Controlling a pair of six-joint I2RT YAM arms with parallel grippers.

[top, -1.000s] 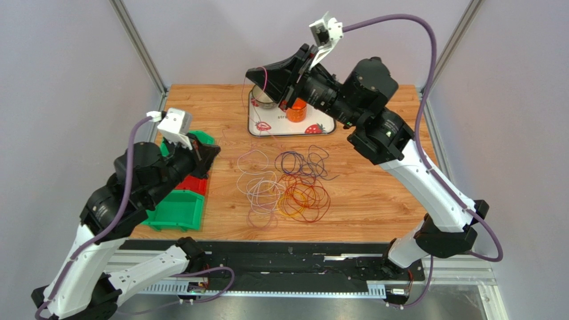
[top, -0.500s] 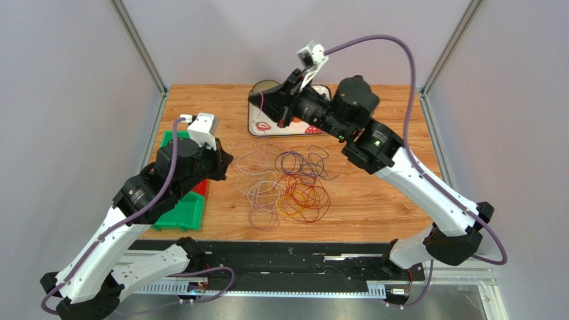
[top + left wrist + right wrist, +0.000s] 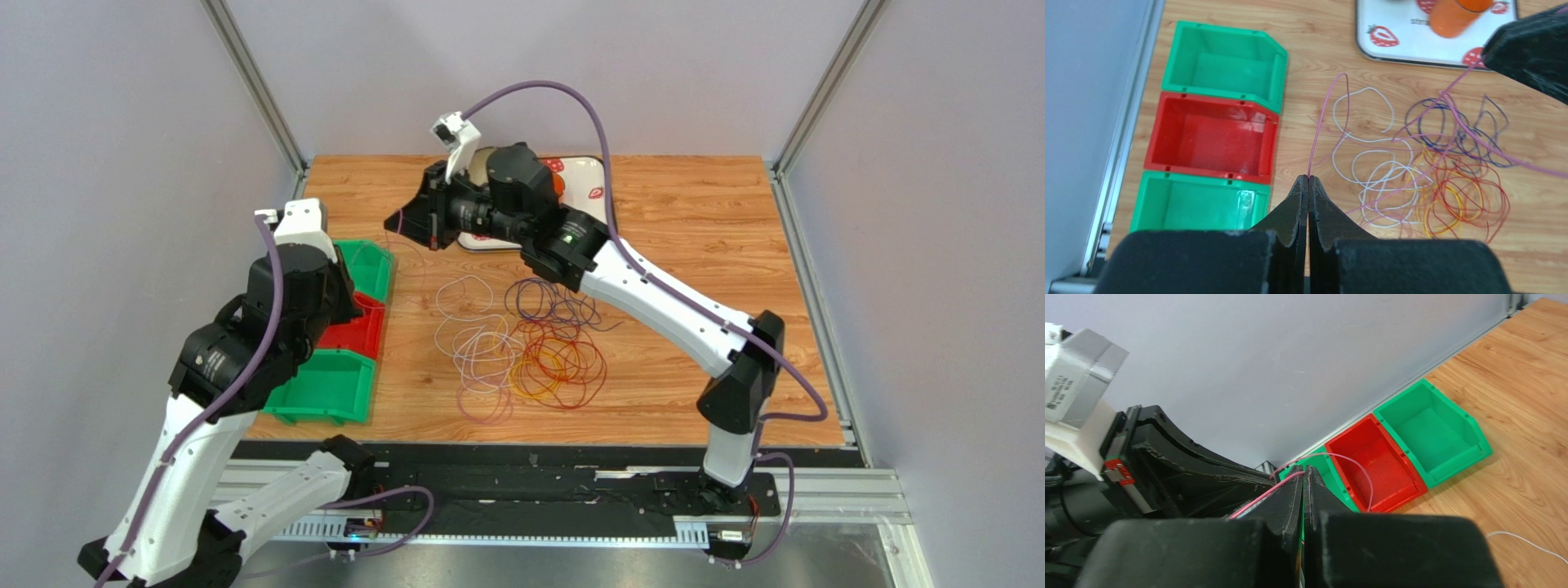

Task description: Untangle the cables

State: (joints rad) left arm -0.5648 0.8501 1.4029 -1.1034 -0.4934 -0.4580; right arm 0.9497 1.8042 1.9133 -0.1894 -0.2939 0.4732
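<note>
Both pincers are clamping a thin pink cable over the worktop (image 3: pixel 718 233).

The left pincer (image 3: pixel 1308 181) is pinching the pink cable (image 3: pixel 1314 147) beside three bins: two green bins (image 3: pixel 1229 64) with one red bin (image 3: pixel 1211 138) between them. The right pincer (image 3: pixel 1303 475) is gripping a pink strand too. The remaining cables (image 3: pixel 530 343) are lying in one loose heap mid-worktop, near one tray (image 3: pixel 1407 46) carrying one orange cup (image 3: pixel 1455 15).

multicoloured cables (image 3: pixel 1438 184), red bin (image 3: pixel 1209 138), green bins (image 3: pixel 1223 65), strawberry-print tray (image 3: pixel 1412 48)
</note>
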